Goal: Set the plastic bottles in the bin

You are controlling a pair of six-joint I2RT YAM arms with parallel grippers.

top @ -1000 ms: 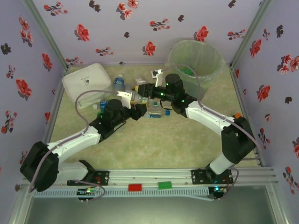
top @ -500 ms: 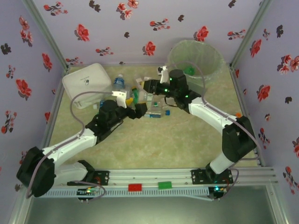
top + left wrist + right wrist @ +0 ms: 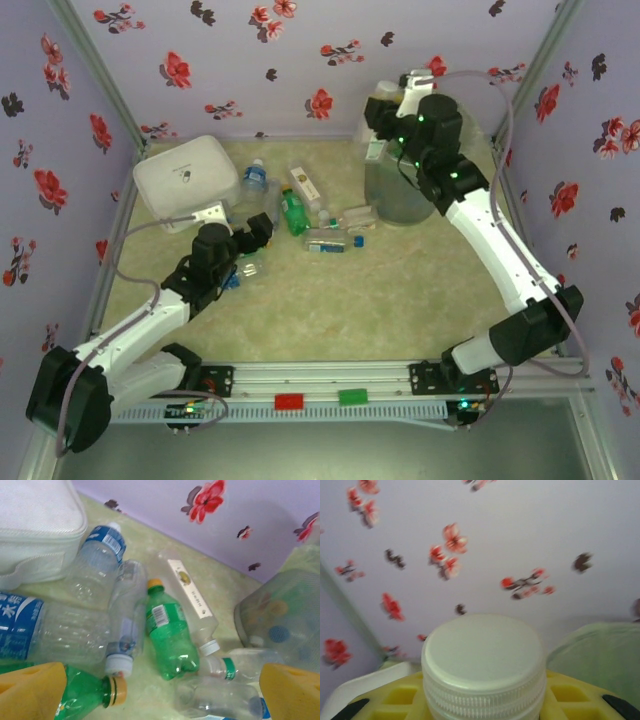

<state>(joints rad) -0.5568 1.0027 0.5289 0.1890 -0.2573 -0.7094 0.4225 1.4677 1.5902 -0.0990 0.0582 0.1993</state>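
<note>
Right tool [image 3: 384, 118] clamped on a white-capped plastic bottle [image 3: 482, 662], held at upper right over the tall translucent grey-green bin [image 3: 400, 195], likely for a drop, while left tool [image 3: 160, 690] hangs spread open above loose bottles [image 3: 167, 630] on the pale green counter [image 3: 400, 300], centre-left.

Lilac walls [image 3: 300, 60] — red and dark flowers — enclose a mottled pale-green floor [image 3: 350, 300].

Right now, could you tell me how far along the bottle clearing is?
Partly done: coloured caps show through the wall of the bin, so some bottles seem to be inside. In hand: the right tool grips a white-capped bottle up by the bin's rim. Left: about eight bottles lie on the table, among them a green bottle, with the open left tool over them.
</note>
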